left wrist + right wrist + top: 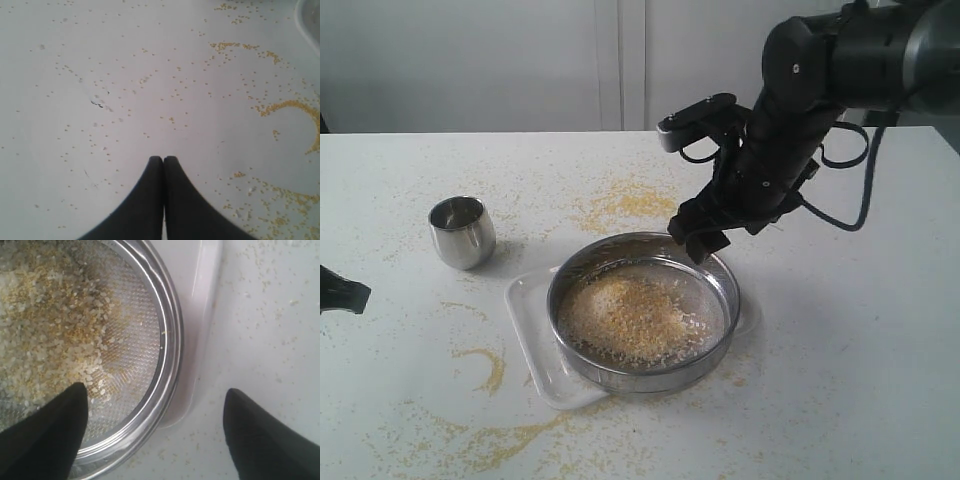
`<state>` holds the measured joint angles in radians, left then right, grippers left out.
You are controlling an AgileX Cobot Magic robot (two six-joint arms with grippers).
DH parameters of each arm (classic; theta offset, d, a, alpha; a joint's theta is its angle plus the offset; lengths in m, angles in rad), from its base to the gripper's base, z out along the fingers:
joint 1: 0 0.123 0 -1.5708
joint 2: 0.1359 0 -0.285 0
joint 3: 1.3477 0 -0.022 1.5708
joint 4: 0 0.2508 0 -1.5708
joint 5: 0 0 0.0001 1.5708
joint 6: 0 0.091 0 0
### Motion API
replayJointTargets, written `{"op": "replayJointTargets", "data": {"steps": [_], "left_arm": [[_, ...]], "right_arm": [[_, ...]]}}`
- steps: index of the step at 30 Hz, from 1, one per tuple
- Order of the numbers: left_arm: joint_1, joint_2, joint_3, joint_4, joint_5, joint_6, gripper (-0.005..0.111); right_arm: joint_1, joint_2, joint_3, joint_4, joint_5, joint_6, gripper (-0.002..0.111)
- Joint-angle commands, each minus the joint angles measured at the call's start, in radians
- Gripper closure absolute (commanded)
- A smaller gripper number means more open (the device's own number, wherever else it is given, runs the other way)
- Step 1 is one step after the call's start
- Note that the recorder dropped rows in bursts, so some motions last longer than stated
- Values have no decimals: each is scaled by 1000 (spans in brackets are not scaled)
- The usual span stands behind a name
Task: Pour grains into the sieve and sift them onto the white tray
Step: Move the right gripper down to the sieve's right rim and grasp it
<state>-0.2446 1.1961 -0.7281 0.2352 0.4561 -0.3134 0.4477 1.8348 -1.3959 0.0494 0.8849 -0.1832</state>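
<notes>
Judging from the exterior view, the pour looks done: the grains (625, 318) lie heaped in the sieve (650, 378), which sits on the white tray (535, 335), while the steel cup (461, 231) stands upright on the desk (840, 380), far-left and well apart. Sifting seems only partly done, since much yellow meal is mixed with the rice; what has fallen onto the tray beneath is hidden. Meal is strewn over the desk on the far, left and near sides. The right claw (700, 238) hangs at the sieve's far-right rim, and the left claw (340, 292) waits at the left edge. To the right the desk lies open; the tray rim shows mainly on the left and near-left. In the left wrist view, the left claw (163, 165) is pressed together, pinching nothing, over bare desk dotted with meal. In the right wrist view, the right claw (152, 395) is spread wide and straddles the steel rim, one finger over the mesh, one outside over the desk, gripping nothing; the tray's rounded corner juts out just beside that rim.
</notes>
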Motion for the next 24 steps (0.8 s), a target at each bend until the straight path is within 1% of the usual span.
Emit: {"op": "replayJointTargets", "data": {"steps": [1,13,24], "left_arm": [[3,-10,6,5,8,0,107],[3,-10,6,5,8,0,107],[3,-10,6,5,8,0,107]], "right_arm": [[1,64,-55,3,29,6,39],[1,193,-181,-3,29,4,40],[-1,276,-214,-59,26,4,40]]}}
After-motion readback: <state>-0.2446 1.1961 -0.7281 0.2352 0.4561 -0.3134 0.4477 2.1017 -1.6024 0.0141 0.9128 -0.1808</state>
